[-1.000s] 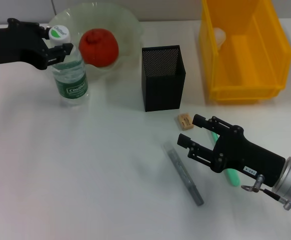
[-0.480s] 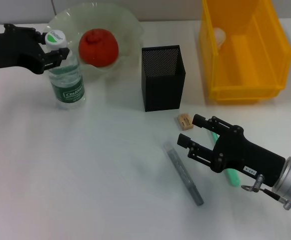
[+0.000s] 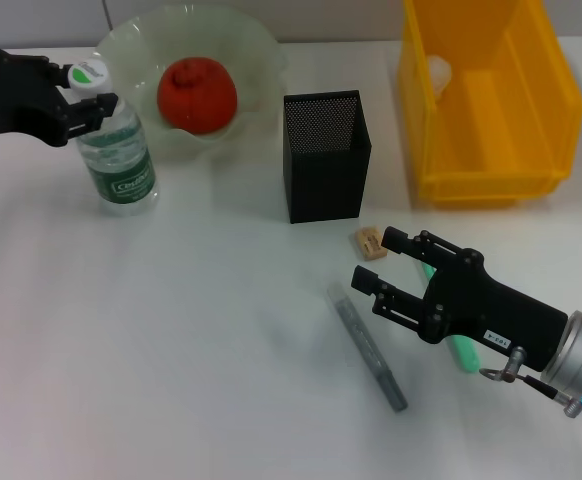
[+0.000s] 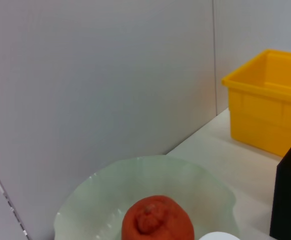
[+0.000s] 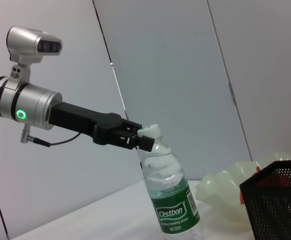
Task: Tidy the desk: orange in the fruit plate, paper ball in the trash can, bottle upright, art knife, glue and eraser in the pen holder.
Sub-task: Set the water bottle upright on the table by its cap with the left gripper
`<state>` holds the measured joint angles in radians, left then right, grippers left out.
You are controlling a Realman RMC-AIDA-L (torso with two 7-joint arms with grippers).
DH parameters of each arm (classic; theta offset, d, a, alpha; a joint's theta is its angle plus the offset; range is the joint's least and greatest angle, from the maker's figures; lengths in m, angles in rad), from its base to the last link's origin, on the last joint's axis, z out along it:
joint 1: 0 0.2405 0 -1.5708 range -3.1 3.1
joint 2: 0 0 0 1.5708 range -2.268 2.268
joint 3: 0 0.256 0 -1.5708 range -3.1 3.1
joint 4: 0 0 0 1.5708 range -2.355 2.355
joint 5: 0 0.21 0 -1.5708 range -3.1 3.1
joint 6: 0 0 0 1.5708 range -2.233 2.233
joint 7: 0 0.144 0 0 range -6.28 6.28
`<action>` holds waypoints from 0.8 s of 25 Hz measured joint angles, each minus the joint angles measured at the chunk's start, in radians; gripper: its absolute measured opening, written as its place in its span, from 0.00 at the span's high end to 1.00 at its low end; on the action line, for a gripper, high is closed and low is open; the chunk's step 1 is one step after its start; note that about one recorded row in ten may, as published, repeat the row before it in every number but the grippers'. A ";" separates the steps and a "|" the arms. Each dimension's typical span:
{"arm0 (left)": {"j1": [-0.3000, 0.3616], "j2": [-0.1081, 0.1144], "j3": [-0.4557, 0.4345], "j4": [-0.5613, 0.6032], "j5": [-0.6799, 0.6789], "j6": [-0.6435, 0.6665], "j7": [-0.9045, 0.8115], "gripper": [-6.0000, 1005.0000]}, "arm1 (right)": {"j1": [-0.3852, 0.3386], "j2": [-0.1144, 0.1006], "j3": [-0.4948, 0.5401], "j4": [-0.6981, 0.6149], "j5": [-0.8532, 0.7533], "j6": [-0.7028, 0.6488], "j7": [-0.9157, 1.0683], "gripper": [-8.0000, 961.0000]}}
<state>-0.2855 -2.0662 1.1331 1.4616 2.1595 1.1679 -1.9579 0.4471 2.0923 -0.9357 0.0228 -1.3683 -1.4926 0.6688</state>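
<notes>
One clear bottle point(image 3: 114, 150) with green label stands slightly tilted, its white cap pinched by the left gripper point(image 3: 89, 100); right gripper point(image 3: 378, 266) hovers, fingers spread.

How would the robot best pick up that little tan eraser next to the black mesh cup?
Probably from straight above, pinching the eraser across its short sides: it lies flat and low on the table. The open right gripper hovers beside it.

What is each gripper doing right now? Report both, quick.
Left gripper: shut on the bottle at its cap, bottle upright beside the fruit plate.
Right gripper: open, holding nothing, near the eraser.
</notes>
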 joint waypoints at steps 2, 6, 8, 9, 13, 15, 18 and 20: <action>0.000 0.000 -0.005 -0.006 0.000 -0.006 0.000 0.55 | 0.002 0.000 0.000 0.000 0.000 0.000 0.000 0.28; -0.001 0.000 -0.010 -0.010 0.000 -0.010 0.001 0.55 | 0.003 0.000 0.000 0.000 0.000 0.000 0.000 0.28; -0.001 0.000 -0.015 -0.011 0.000 -0.011 0.001 0.55 | 0.004 0.000 0.000 0.000 0.000 0.000 0.000 0.28; -0.001 0.000 -0.016 -0.011 0.000 -0.012 0.001 0.55 | 0.004 0.000 0.000 0.000 0.000 0.000 0.000 0.28; -0.001 -0.001 -0.017 -0.013 0.001 -0.027 -0.001 0.55 | 0.004 0.000 0.000 0.000 0.000 0.000 0.000 0.28; -0.002 -0.001 -0.018 -0.014 0.001 -0.033 -0.001 0.55 | 0.004 0.000 0.000 0.000 0.000 0.000 0.000 0.28; -0.004 -0.002 -0.019 -0.022 0.001 -0.037 -0.002 0.55 | 0.004 0.000 0.000 0.000 0.000 0.000 0.000 0.28; -0.007 -0.002 -0.020 -0.030 0.001 -0.043 -0.002 0.55 | 0.004 0.000 0.000 0.001 0.000 0.000 0.000 0.28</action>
<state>-0.2920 -2.0678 1.1126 1.4317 2.1603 1.1253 -1.9602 0.4510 2.0923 -0.9357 0.0234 -1.3684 -1.4926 0.6688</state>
